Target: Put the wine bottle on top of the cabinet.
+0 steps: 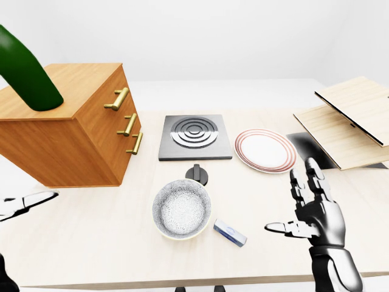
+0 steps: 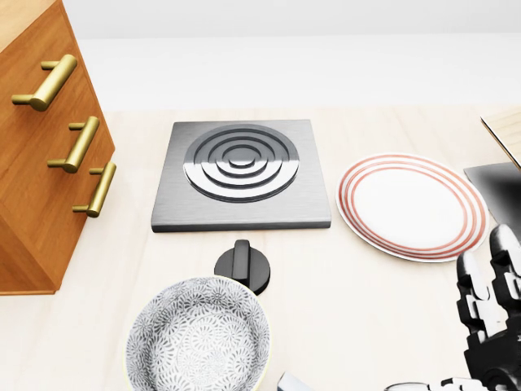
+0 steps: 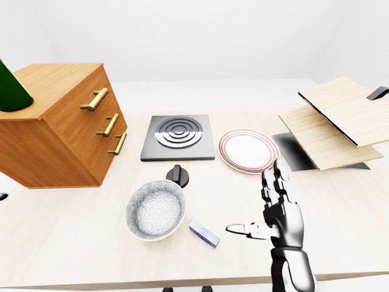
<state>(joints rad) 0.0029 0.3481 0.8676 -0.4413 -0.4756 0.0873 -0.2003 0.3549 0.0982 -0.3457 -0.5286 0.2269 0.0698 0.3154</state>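
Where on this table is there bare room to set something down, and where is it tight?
Bare table runs along the bottom edge, left of the patterned bowl and below the cabinet. Another patch lies between the striped plate and the open right hand. It is crowded around the bowl: knob above, small packet at right.

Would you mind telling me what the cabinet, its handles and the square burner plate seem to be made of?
The cabinet looks like warm, satin-finished wood: orange-brown faces with faint grain. Its handles look like brushed brass: golden bars with soft highlights. The burner plate looks like brushed steel or similar grey metal: a matte slab with shinier concentric rings. As renders, these are only appearances.
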